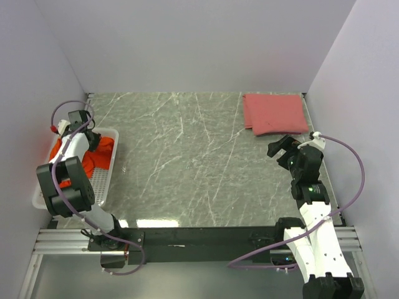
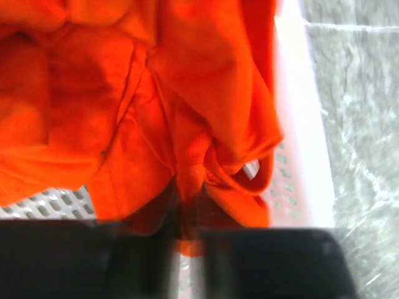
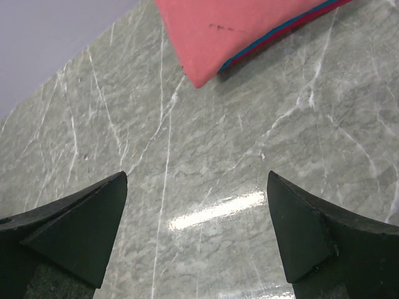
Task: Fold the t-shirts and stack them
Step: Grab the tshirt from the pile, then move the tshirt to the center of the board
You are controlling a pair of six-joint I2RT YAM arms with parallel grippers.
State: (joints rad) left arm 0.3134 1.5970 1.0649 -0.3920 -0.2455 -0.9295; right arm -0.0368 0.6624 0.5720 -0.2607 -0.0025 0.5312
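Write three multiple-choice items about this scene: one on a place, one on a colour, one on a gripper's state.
1. Where does the pink t-shirt lie? A) near left edge B) far right corner of the table C) in the air
2. What colour is the other t-shirt, in the basket? A) blue B) white C) orange
3. How is the right gripper? A) open, empty B) shut on cloth C) shut, empty
Key: 1B, folded on the marble; 2C, orange fills the white mesh; 3A, fingers wide apart over bare stone.
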